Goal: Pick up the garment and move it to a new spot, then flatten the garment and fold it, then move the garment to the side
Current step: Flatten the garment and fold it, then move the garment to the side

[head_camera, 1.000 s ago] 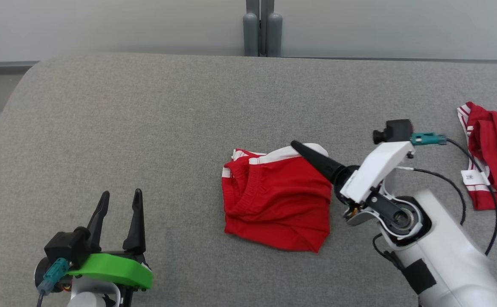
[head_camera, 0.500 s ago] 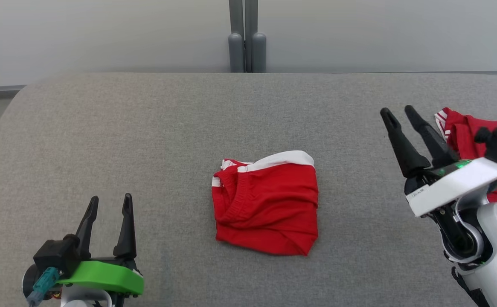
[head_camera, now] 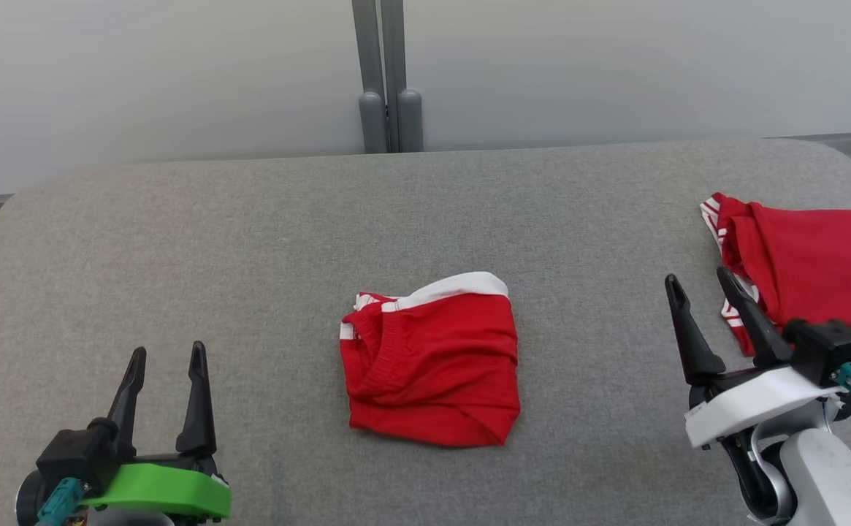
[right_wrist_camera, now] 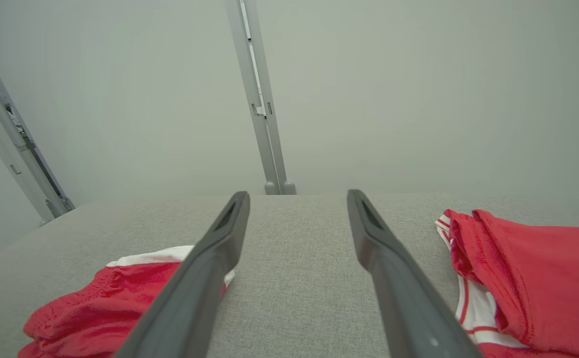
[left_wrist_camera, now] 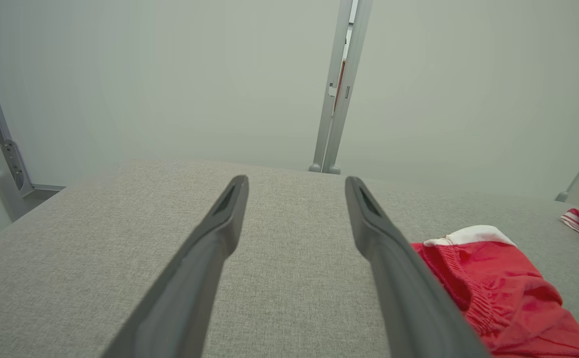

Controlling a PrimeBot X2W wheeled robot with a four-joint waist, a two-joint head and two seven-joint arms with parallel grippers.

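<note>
Jaws wide on both sides, and nothing in either: the left gripper (head_camera: 167,349) hung at the near left of the grey cloth-covered surface (head_camera: 250,234), the right gripper (head_camera: 697,276) at the near right. Each had its two dark fingers spread to the full and clear of any fabric. The red garment (head_camera: 431,365) lay folded in a rough square at the middle of the surface, between the two grippers and well apart from both, with a white band along its far edge. It looked light, soft and floppy, the sort of cloth that would sag and come unfolded if pinched at one corner. The better hold, by the look of it, was on the thick layered edges at left and right, one gripper to each, so the stack would travel together. A second red garment (head_camera: 812,270) sat at the far right, just beside the right gripper's fingers, cut off by the picture's edge and partly behind the wrist camera (head_camera: 827,343). How many layers the middle bundle held, and how its underside lay, could not be told.
</note>
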